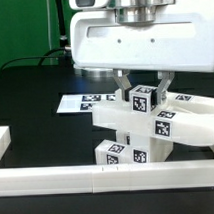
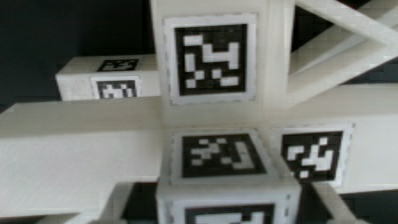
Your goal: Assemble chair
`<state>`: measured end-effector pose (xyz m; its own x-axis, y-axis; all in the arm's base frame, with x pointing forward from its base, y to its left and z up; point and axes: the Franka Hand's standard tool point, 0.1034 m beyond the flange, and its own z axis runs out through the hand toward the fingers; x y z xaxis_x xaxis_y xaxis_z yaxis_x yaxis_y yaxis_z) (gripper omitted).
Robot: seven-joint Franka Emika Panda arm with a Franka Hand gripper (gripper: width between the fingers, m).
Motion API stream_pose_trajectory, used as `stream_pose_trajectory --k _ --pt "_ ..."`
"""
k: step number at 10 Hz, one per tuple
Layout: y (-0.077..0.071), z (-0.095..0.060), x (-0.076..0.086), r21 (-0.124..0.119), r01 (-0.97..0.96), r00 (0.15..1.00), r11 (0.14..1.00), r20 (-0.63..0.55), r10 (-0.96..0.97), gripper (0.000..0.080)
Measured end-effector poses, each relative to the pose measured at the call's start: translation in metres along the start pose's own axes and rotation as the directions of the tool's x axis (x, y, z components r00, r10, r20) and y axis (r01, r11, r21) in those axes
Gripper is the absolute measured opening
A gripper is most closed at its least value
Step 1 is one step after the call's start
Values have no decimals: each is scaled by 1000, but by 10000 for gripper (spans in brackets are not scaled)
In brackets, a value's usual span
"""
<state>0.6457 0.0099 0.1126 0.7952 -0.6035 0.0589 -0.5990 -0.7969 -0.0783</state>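
1. The chair [image 1: 146,124] is a cluster of chunky white plastic parts, some faces carrying a black-and-white square tag — blocky cubes, a thick flat bar running across, and slanted struts joined into one white structure.
2. It sits on the black tabletop [image 1: 34,88], near the middle of the exterior view, just behind the long low white border rail [image 1: 57,179] and in front of the marker board [image 1: 80,100].
3. My end effector [image 1: 142,91] is closed partway on a small tagged block at the top of the chair; my fingers [image 1: 122,89] stand on either side of it, touching its faces.
4. In the wrist view, a tall tagged face [image 2: 210,58] rises above a broad white bar [image 2: 89,135], with two more tagged faces below it and white struts crossing behind.
5. Hard to make out: my fingers show only at the bottom of the wrist view, the chair's far end is cut off at the exterior view's right edge, and my own housing hides what lies behind — the lower cubes' joints cannot be told.
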Motion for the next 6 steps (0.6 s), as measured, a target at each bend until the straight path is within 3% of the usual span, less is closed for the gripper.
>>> stream_pose_trajectory --k 2,3,4,5,6 --pt "0 0 0 0 -72 997 997 0 72 284" --pt "0 0 0 -1 -62 998 998 0 62 357" --pt "-3 -5 -1 4 -33 999 999 -3 33 357" --pt "-5 -14 -4 14 -3 1000 1000 -5 4 558" --pt "-6 -25 -10 25 18 1000 1000 -5 -18 622"
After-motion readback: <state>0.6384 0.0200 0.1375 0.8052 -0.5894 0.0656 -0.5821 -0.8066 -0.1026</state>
